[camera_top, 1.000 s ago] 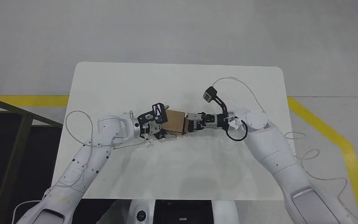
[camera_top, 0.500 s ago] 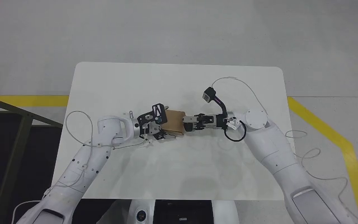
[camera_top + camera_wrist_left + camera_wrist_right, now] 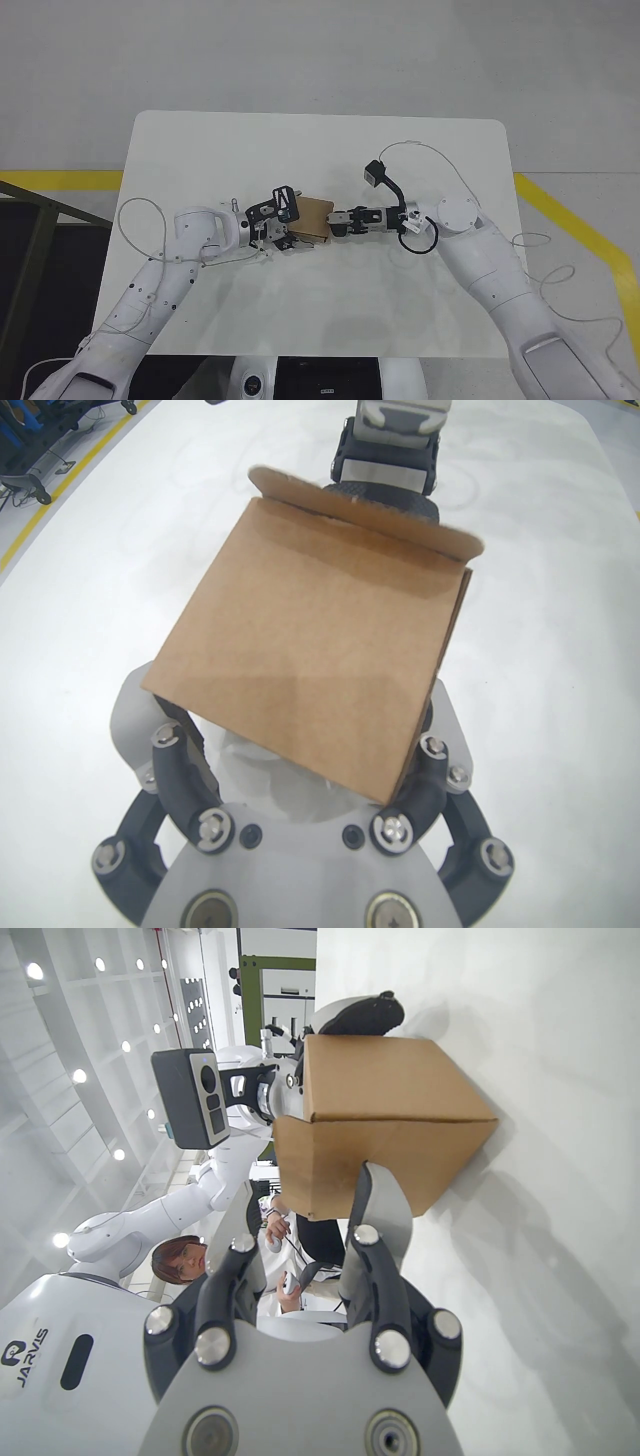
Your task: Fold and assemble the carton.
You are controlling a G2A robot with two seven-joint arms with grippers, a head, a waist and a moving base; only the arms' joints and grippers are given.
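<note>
White table (image 3: 300,140) on grey floor (image 3: 300,50) w/ yellow tape (image 3: 60,180); dark rack (image 3: 35,240) at edge

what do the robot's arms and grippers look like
Both arms are glossy white shells, each trailing a thin white cable and carrying a black camera at the wrist. The left gripper and right gripper have silver-grey fingers on black links with silver screws.

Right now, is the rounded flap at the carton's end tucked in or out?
Out. In the left wrist view the flap juts past the far end of the carton, lying outside the panel, not tucked inside.
</note>
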